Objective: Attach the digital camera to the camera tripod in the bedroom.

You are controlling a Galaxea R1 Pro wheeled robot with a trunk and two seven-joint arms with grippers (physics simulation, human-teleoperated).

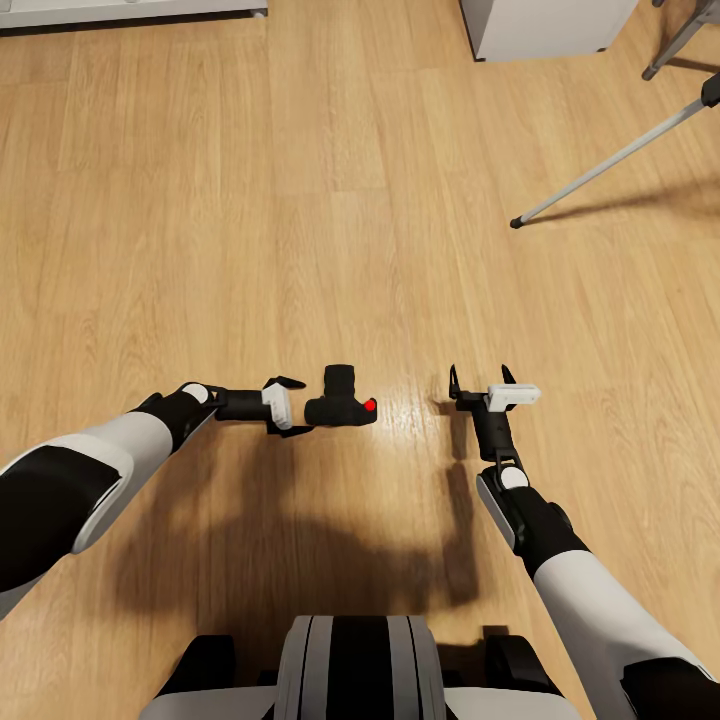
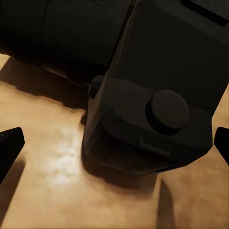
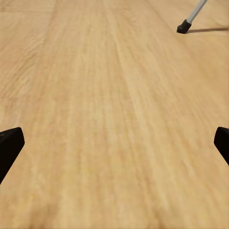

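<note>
The left arm reaches in from the near left, its forearm lying almost level across the wood floor [image 1: 300, 200]. The left gripper [image 1: 296, 406] points rightward at the digital camera [image 1: 341, 400], which sits just off its fingertips. In the left wrist view the two dark fingertips [image 2: 10, 145] stand wide apart at the edges of the picture, and the digital camera [image 2: 152, 95] lies close ahead between them. Whether either finger touches the body cannot be told.

The camera sits low over the floor near the middle of the scene, its short lens barrel pointing to the far side and its red round button [image 1: 370, 404] at its right end. It cannot be told whether it rests on the boards.

Right of it, well apart, the right gripper [image 1: 481, 380] points away from the robot, its two black fingers spread and holding nothing. The right wrist view shows its fingertips [image 3: 9, 145] wide apart over bare boards.

At the far right stand silver legs of the camera tripod [image 1: 610, 162], one black foot planted on the floor; that foot [image 3: 183, 26] also shows in the right wrist view. White furniture [image 1: 545, 28] stands along the far edge.
</note>
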